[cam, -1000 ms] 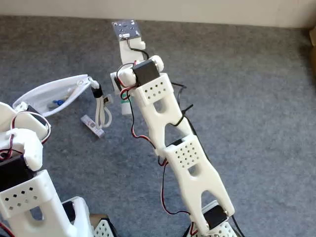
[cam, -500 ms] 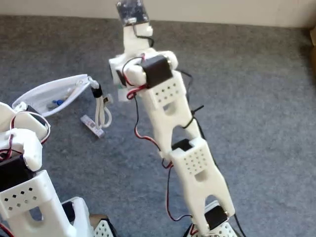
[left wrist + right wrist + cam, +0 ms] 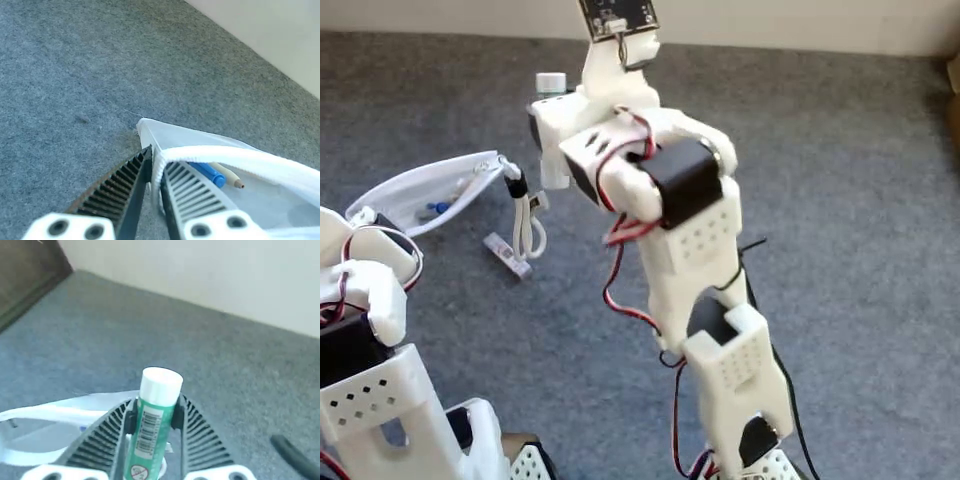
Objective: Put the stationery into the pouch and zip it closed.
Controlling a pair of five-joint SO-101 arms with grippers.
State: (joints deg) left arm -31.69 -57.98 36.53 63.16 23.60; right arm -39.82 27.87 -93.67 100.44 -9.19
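My right tool: pinching glue stick. My left tool: clamped on pouch rim. Advice: carry stick over mouth, lower well inside before letting go.

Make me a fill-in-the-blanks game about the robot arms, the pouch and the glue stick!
1. The right arm's jaws are shut on a green glue stick with a ____ cap.
2. The left arm's jaws pinch the rim of the white pouch, which is not zipped: its mouth is ____.
3. Inside the pouch lies a ____ pen beside a pale one.

Missing words: white; open; blue.
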